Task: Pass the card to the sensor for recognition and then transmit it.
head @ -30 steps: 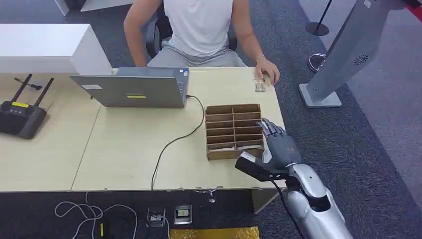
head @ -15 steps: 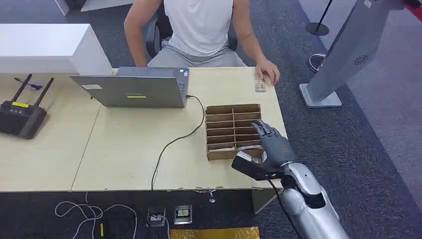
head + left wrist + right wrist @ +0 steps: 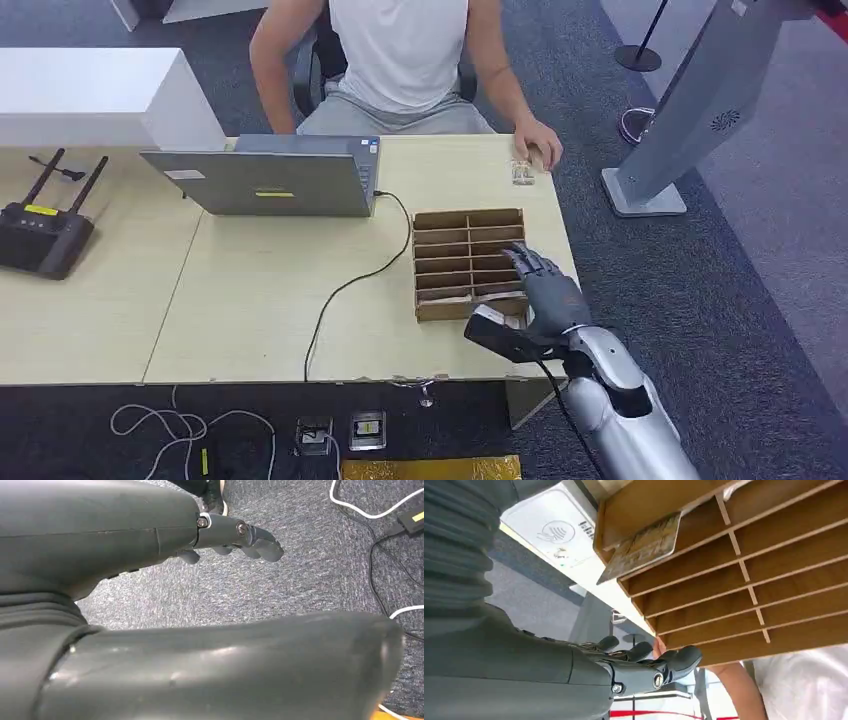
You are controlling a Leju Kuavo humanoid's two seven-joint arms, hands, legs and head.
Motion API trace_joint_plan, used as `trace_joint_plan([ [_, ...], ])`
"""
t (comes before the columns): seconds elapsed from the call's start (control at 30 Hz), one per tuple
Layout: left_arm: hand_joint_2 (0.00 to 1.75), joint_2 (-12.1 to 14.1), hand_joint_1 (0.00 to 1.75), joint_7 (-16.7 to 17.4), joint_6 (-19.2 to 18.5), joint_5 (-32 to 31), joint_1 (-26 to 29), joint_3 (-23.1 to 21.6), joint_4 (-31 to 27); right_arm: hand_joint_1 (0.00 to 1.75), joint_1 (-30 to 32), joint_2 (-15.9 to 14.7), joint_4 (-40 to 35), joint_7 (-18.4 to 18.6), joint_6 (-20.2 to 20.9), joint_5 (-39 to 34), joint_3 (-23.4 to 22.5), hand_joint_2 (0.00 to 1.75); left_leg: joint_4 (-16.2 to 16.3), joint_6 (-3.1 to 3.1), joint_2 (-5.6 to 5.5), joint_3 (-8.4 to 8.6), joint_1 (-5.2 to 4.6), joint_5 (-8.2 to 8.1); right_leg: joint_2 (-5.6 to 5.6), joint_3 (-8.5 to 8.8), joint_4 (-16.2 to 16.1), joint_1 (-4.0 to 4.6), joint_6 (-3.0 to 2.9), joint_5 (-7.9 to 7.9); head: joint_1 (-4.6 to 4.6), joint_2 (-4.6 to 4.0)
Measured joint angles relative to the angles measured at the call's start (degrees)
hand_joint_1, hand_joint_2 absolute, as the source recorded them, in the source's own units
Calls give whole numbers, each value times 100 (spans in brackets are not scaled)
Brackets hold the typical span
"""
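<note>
On the pale desk [image 3: 260, 300], the right hand [image 3: 545, 295] hovers over the cardboard rack [image 3: 470, 262], fingers spread, gripping nothing; the card [image 3: 644, 545] sits in the rack, unscanned.

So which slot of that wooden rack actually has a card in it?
The end slot nearest the robot: in the wooden rack, the card leans there, next to the white reader. The other slots visible look empty, except the one across the divider, which holds something white.

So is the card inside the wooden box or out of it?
Partly in. The card sits tilted in an end slot of the wooden box, with one corner poking past the edge. The robot hand isn't holding it.
</note>
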Motion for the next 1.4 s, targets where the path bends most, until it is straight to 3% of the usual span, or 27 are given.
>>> trace_joint_plan([
  [0.03, 0, 0, 0, 0, 0, 0, 0, 0, 0, 14, 0, 0, 0, 0, 0, 0, 0, 175, 0, 0, 0, 0, 0, 0, 0, 0, 0, 0, 0, 0, 0, 0],
  [0.07, 0, 0, 0, 0, 0, 0, 0, 0, 0, 54, 0, 0, 2, 4, 2, 0, 0, 175, 0, 0, 0, 0, 0, 0, 0, 0, 0, 0, 0, 0, 0, 0],
  [0.2, 0, 0, 0, 44, -42, -4, -13, -9, 0, 54, -15, 0, 103, 103, 122, 26, 0, 175, 0, 0, 0, 0, 0, 0, 0, 0, 0, 0, 0, 0, 0, 0],
  [0.23, 0, 0, 0, 52, -44, -7, -24, -33, 0, 173, -15, 0, 183, 175, 214, 42, 0, 175, 0, 0, 0, 0, 0, 0, 0, 0, 0, 0, 0, 0, 0, 0],
  [0.5, 0, -2, 0, 55, -35, 37, -32, -55, 0, 166, -87, 0, 450, 225, 236, 48, 4, 175, 0, 0, 0, 2, 0, 0, 1, 1, 0, 0, -1, 0, 0, 0],
  [0.8, 0, -13, 0, 55, -20, 39, -32, -59, 0, 169, -98, 81, 605, 175, -289, 44, 2, 175, 0, 0, 0, 2, 0, 0, 0, 2, 0, 0, -1, 0, 0, 0],
  [1.03, 0, -22, 0, 55, 18, 35, -35, -87, 0, 171, -191, 114, 721, 105, -459, 61, 2, 175, 0, 0, 0, 0, 0, 0, 1, 0, 0, 0, -1, -1, 0, 0],
  [1.37, 0, -42, 0, 55, 28, -70, -68, -129, 0, 173, -871, 114, 702, -155, -877, 472, -133, 175, 2, 0, 3, 0, -1, 1, 3, -5, 0, -1, 0, 2, 2, 0],
  [1.4, 0, -44, 0, 55, 33, -81, -75, -153, 0, 164, -1030, 114, 699, -204, -899, 476, -182, 175, 2, 0, 6, 0, -2, 2, 4, -7, 1, -1, 1, 6, -4, 0],
])
